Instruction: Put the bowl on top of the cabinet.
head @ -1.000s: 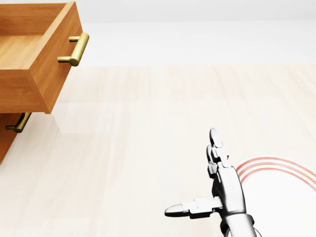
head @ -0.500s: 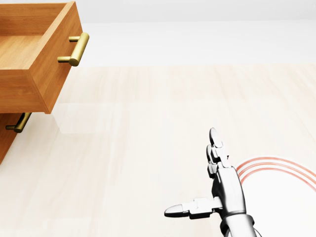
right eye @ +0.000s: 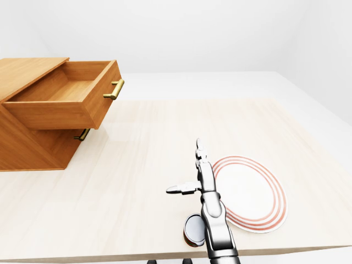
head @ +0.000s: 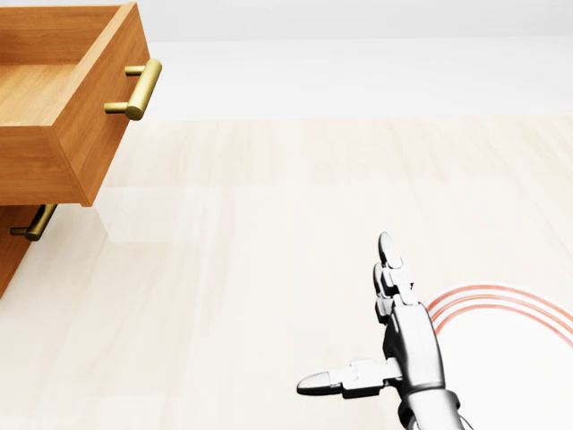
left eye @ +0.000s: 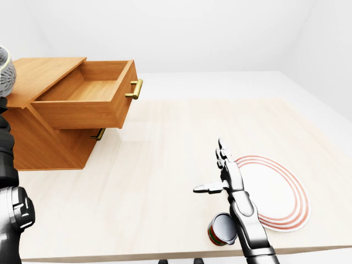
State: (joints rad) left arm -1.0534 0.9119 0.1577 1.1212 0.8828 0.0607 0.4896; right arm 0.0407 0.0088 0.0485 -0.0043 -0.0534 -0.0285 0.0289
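The wooden cabinet [left eye: 45, 70] stands at the left of the left-eye view, its top bare and its upper drawer [left eye: 91, 93] pulled out and empty. A grey round thing with a pale rim [left eye: 4, 71], possibly the bowl, shows at the far left edge above my dark left arm [left eye: 6, 165]. The frame edge cuts off the left hand's fingers. My right hand [left eye: 212, 168] hovers over the table beside a plate, open, fingers straight up the view and thumb out to the left, holding nothing.
A white plate with red rings [left eye: 278, 192] lies on the pale wooden table [left eye: 154, 165] right of my right hand. A red and green can [left eye: 221, 230] stands upright by my right forearm, near the table's bottom edge. The lower drawer's brass handle [left eye: 99, 134] shows under the open drawer.
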